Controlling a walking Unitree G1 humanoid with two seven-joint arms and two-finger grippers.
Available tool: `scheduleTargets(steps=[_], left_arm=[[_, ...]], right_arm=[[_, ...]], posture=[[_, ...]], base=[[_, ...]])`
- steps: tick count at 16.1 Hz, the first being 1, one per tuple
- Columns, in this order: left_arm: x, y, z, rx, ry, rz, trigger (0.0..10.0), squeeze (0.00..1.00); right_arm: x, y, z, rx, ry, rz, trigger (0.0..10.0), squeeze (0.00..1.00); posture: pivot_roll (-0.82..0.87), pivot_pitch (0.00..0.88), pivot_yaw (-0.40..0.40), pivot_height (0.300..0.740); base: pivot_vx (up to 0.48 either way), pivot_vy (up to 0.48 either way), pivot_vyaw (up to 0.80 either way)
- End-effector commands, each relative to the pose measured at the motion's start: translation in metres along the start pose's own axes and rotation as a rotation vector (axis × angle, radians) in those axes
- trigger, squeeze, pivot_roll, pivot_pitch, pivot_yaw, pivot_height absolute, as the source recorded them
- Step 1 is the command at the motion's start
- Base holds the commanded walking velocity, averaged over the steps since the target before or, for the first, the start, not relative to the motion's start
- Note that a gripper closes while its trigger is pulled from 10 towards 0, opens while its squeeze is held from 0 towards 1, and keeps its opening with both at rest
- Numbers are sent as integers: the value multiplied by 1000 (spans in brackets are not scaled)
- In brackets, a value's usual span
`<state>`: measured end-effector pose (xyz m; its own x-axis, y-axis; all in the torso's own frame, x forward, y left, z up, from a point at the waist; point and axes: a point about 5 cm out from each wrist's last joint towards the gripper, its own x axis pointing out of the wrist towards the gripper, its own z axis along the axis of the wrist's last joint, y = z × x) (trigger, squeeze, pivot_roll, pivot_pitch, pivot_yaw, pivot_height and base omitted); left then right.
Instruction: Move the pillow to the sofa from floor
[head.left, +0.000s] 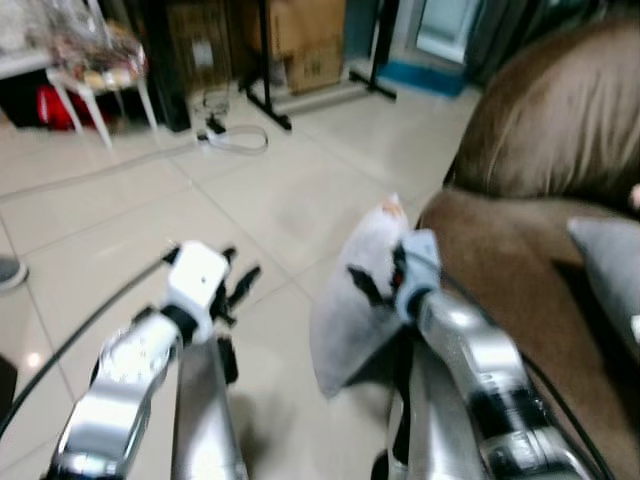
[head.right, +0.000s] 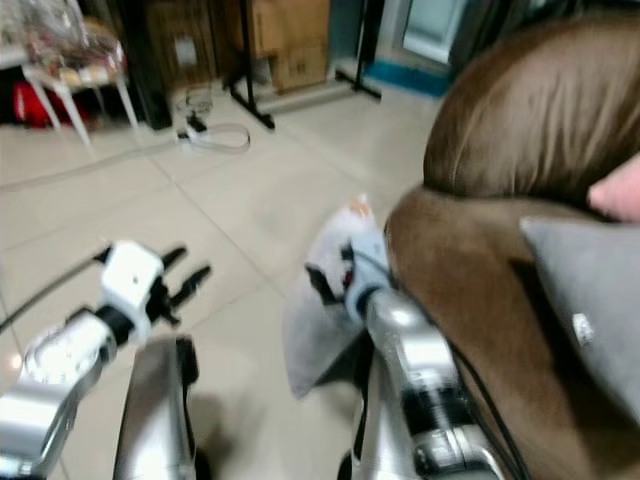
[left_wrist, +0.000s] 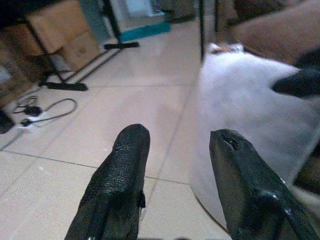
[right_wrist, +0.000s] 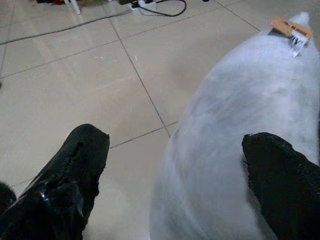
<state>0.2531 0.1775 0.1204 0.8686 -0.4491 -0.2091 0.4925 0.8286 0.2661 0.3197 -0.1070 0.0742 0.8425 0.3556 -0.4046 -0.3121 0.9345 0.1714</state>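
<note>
The pillow (head.left: 358, 300) is a plain pale grey-white one, kinda soft and puffy looking, with a small orange tag (right_wrist: 289, 27) sewn on at its far corner. It's standing up on edge on the tile floor, close to the front of the brown sofa (head.left: 520, 250). It sits just past the right claw (right_wrist: 175, 175), whose two black fingers are spread wide, one over the pillow's side, the other out over bare tile. From the left claw (left_wrist: 175, 165), the pillow is off toward the sofa side, close by.
</note>
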Motion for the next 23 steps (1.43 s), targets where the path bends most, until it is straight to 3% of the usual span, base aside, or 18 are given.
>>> scheduleTargets(steps=[1,3,7,8,9,10,11,12,13,14,23], left_arm=[[-1,-2,3,8,-8,-43,10000,0],[-3,-5,1,6,1,-71,10000,0],[-8,-16,1,5,13,-160,10000,0],[-10,-18,0,4,21,-179,10000,0],[-12,-20,-1,2,33,-204,10000,0],[-15,-22,-4,-7,50,-234,10000,0],[-20,-26,-8,-8,84,-299,10000,0],[-23,-28,-10,-8,101,-326,10000,0],[-23,-29,-10,-11,104,-328,10000,0],[-23,-29,-10,-12,103,-326,10000,0],[-23,-33,-16,-53,143,-384,10000,0]], right_arm=[[4,-6,11,-6,-56,-65,10000,1000],[9,-12,14,6,-75,-160,10000,1000],[19,-19,3,-79,-12,-300,10000,1000],[20,-20,-3,-107,28,-323,10000,718],[21,-21,-9,-131,74,-334,10000,0],[22,-19,-15,-135,117,-326,10000,0],[23,-14,-29,-83,203,-291,10000,0],[23,-10,-40,-2,250,-267,6627,0],[23,-7,-44,39,264,-251,2627,0],[23,-6,-46,57,267,-236,0,0],[31,8,-38,29,248,-136,0,0]], posture=[[17,0,-38,395],[19,0,-33,395],[32,0,-30,395],[35,0,-27,395],[37,0,-27,395],[38,0,-27,395],[41,0,-28,395],[43,0,-29,395],[44,0,-31,395],[45,0,-32,395],[39,0,-42,395]], base=[[0,0,0],[0,0,0],[0,0,0],[0,0,0],[0,0,0],[0,0,0],[0,0,0],[0,0,0],[0,0,0],[0,0,0],[0,0,0]])
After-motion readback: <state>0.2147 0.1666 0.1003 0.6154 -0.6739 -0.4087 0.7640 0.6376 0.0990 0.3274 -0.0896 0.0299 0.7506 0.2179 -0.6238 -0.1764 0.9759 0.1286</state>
